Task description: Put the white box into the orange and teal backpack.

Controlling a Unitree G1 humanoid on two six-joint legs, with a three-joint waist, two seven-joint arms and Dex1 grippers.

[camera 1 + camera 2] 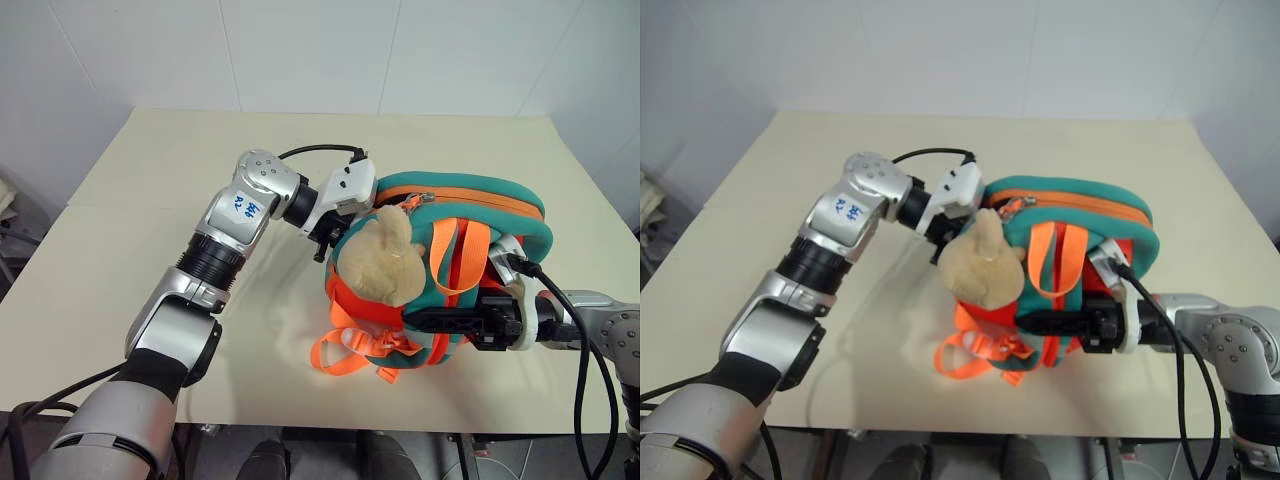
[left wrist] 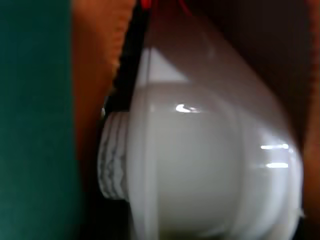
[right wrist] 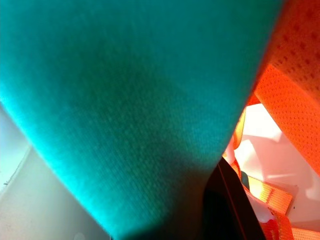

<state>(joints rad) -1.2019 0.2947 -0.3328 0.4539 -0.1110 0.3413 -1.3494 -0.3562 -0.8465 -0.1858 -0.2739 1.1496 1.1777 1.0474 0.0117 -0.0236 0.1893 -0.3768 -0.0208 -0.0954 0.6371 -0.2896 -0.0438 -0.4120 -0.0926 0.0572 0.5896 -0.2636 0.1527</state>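
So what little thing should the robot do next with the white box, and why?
Probably push the white box a bit deeper into the orange and teal backpack, then let go. The left gripper reaches in behind the plush toy, and its wrist view shows the box between teal and orange fabric. The right gripper pinches the backpack's front, steadying it.
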